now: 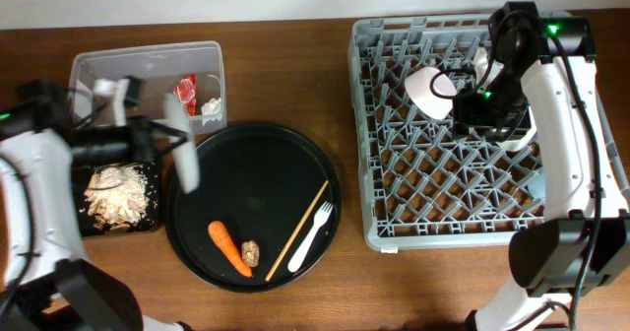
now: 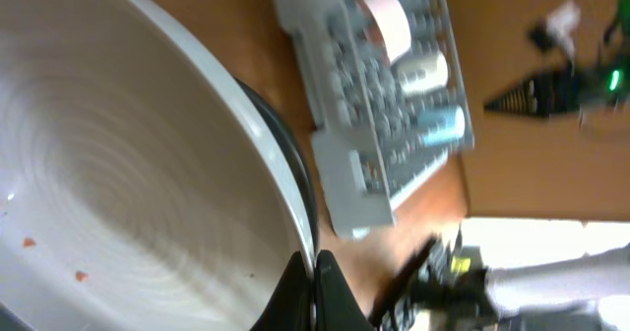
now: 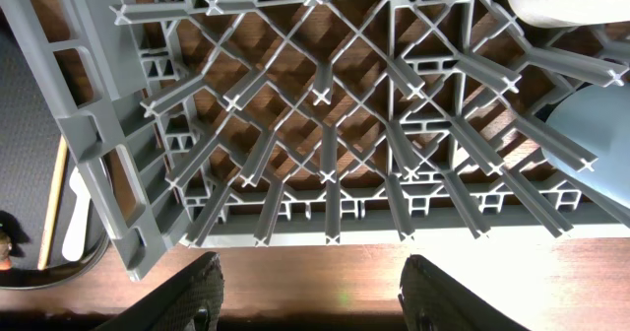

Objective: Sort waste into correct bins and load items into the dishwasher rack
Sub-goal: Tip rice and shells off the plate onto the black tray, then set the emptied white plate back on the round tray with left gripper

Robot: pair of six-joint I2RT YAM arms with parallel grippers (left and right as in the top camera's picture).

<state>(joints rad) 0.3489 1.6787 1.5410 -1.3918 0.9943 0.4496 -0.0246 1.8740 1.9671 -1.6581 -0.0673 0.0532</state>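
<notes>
My left gripper [image 1: 157,134] is shut on the rim of the round white plate [image 1: 184,156] and holds it tilted on edge over the left side of the large round black tray [image 1: 256,164]. In the left wrist view the plate [image 2: 128,173] fills the left half of the frame, and the fingers [image 2: 315,292] pinch its rim. My right gripper [image 1: 482,109] is open and empty above the grey dishwasher rack [image 1: 443,203]; its fingers [image 3: 330,301] are spread wide. The white bowl [image 1: 428,90] stands in the rack. The small white cup [image 2: 423,72] and the pale-blue cup [image 2: 441,124] lie in the rack too.
The clear tub [image 1: 128,65] holds the red wrapper [image 1: 187,87] and the white wad [image 1: 210,104]. The shallow black tray [image 1: 94,225] holds beige scraps [image 1: 116,191]. On the round tray lie the carrot [image 1: 228,247], brown lump [image 1: 250,253], chopstick [image 1: 298,230] and white fork [image 1: 313,237].
</notes>
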